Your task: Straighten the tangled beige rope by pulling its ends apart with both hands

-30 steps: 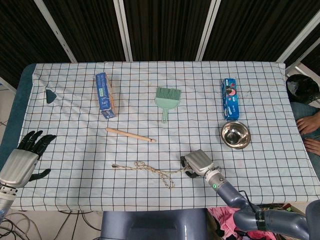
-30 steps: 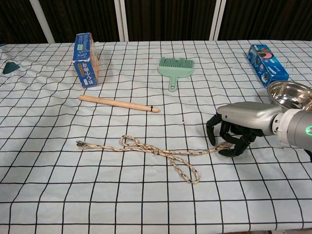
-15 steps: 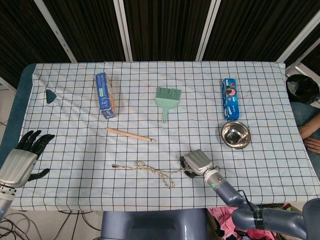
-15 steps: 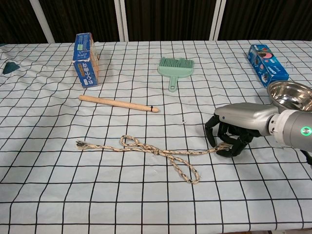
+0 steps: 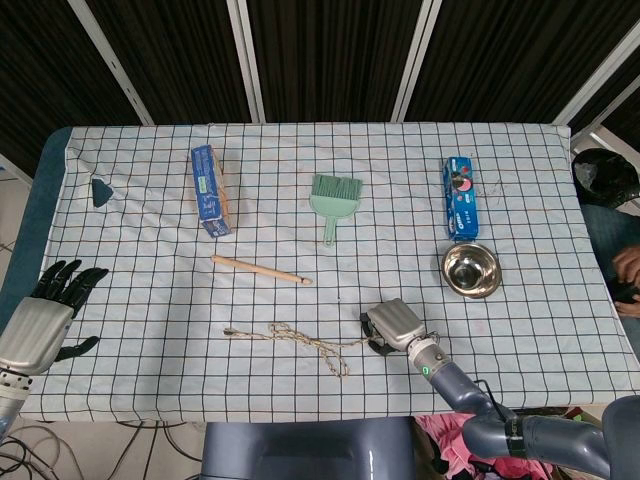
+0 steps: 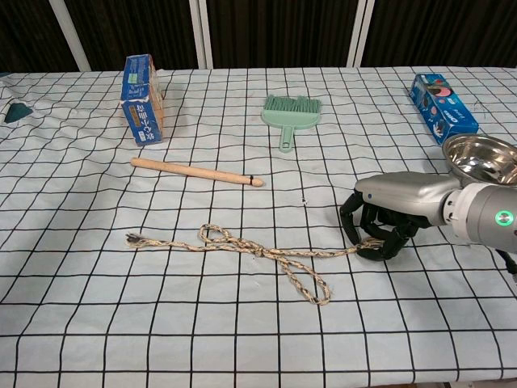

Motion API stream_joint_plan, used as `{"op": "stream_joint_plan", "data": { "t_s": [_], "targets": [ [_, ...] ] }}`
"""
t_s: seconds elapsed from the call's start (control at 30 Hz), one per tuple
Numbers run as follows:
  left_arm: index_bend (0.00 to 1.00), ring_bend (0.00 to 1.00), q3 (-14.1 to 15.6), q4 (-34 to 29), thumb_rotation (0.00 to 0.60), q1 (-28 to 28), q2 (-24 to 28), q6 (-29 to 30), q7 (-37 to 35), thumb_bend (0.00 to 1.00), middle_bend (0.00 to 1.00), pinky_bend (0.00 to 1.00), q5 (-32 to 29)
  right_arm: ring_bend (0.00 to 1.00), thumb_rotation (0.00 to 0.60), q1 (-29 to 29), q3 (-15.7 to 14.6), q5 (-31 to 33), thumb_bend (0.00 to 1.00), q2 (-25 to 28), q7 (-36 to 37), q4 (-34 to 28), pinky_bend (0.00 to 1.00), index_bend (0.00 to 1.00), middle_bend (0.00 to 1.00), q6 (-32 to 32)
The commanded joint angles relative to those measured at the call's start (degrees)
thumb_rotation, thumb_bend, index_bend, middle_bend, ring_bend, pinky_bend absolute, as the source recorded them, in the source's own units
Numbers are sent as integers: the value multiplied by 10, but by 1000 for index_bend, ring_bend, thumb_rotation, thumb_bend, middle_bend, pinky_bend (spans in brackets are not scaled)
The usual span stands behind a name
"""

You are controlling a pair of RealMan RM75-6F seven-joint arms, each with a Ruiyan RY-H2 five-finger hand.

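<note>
Right hand (image 6: 386, 217) grips one end of the beige rope (image 6: 258, 252) (still looped) on the counter (image 5: 150, 330). Left hand (image 5: 48, 310) spread, holding nothing.

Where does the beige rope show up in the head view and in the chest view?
Head view: the beige rope lies low, centre-left, right end at the right robot hand.
Chest view: the beige rope crosses the lower middle, right end under the right robot hand.
Shared landmark: the wooden stick beyond it.
</note>
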Motion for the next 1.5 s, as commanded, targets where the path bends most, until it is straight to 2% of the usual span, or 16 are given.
{"op": "stream_joint_plan", "data": {
  "t_s": [0.03, 0.2, 0.37, 0.57, 0.67, 0.93, 1.13, 1.5],
  "targets": [
    [96, 40, 0, 0, 600, 0, 0, -1, 0, 123, 143, 70, 0, 984, 600, 0, -1, 0, 317, -1, 0, 1, 913, 554, 818, 0],
    [99, 40, 0, -1, 600, -1, 1, -2, 1, 123, 143, 70, 0, 988, 600, 1, -1, 0, 347, -2, 1, 2, 913, 578, 821, -1],
    [148, 51, -2, -4, 600, -6, 2, -11, 7, 123, 153, 72, -4, 991, 600, 1, -1, -1, 365, -2, 4, 3, 913, 597, 824, 0],
    [154, 108, -15, -14, 600, -32, 0, -44, 16, 126, 215, 97, -13, 995, 600, 0, -3, 0, 387, 0, 4, 3, 923, 608, 828, 1],
    [158, 136, -25, -31, 600, -56, 3, -79, 35, 146, 249, 117, -25, 995, 600, -2, -3, 1, 388, 0, 5, 2, 923, 612, 830, 4],
    [197, 254, -52, -74, 600, -131, -4, -204, 120, 177, 370, 215, -112, 998, 600, -11, 0, 1, 391, 7, 11, -5, 924, 623, 832, 20],
    [221, 334, -66, -89, 600, -159, -22, -242, 148, 170, 439, 264, -187, 1000, 600, -16, 2, 1, 394, 7, 14, -9, 924, 627, 835, 31],
    [255, 384, -73, -92, 600, -233, -60, -312, 224, 125, 493, 295, -332, 1000, 600, -26, 9, -2, 399, 5, 18, -12, 925, 630, 836, 54]
  ]
}}
